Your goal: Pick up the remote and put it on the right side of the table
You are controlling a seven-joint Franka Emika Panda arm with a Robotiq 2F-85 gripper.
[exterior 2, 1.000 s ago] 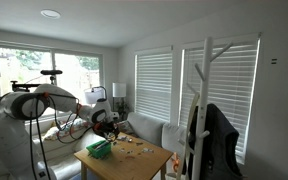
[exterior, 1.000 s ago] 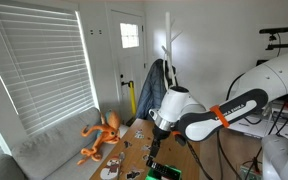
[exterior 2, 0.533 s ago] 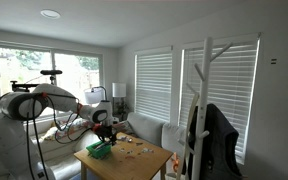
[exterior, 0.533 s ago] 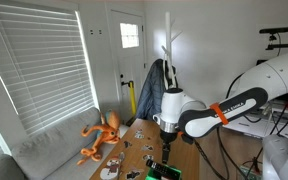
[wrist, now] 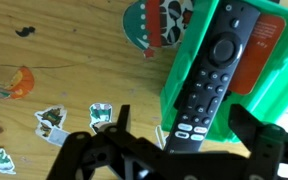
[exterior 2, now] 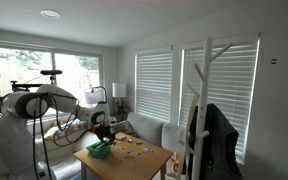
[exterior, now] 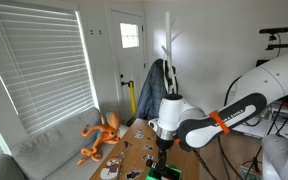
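Note:
In the wrist view a black remote (wrist: 206, 75) with white buttons lies lengthwise on top of a green plastic container (wrist: 246, 75) on the light-brown wooden table (wrist: 74, 60). My gripper (wrist: 182, 115) hangs just above the remote's lower end. Its two dark fingers (wrist: 119, 118) stand wide apart on either side of the remote, open and empty. In both exterior views the gripper (exterior: 164, 147) (exterior 2: 104, 134) is low over the green container (exterior: 164, 172) (exterior 2: 99, 148) on the table (exterior 2: 134, 160).
Small stickers (wrist: 52, 120) lie scattered on the wood left of the container. A round red-and-green patterned item (wrist: 159, 20) lies beyond it. An orange plush (exterior: 102, 135) sits on the grey sofa, and a white coat rack with a jacket (exterior 2: 209, 130) stands at the table's end.
The arm has moved down and forward over the green container, bringing the gripper lower towards the remote. Nothing on the table has moved.

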